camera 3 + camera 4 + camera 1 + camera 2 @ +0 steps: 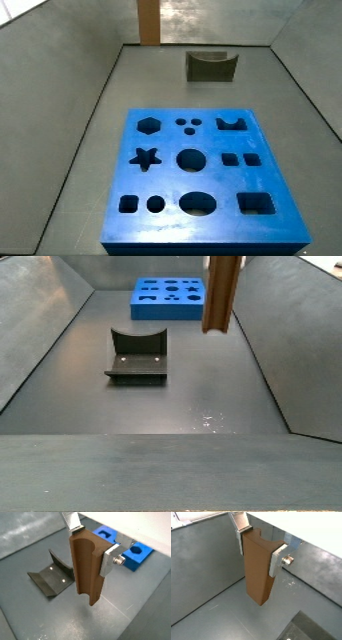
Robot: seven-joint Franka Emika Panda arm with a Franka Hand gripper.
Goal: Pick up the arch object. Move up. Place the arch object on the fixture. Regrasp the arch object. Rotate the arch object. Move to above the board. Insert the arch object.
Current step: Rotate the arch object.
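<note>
The gripper [90, 543] is clamped on the upper part of the brown arch block [87, 569], which hangs upright between its fingers [111, 559], clear of the floor, beside the fixture [52, 579] and away from the blue board [198, 175].

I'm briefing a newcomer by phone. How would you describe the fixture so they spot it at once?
Start from the blue board on the grey floor. Beyond its far edge stands the fixture, alone on the floor, a small dark bracket with an upright back and a curved dip in its top. Unlike the brown arch, held in the gripper in the air, it is dark and low.
</note>
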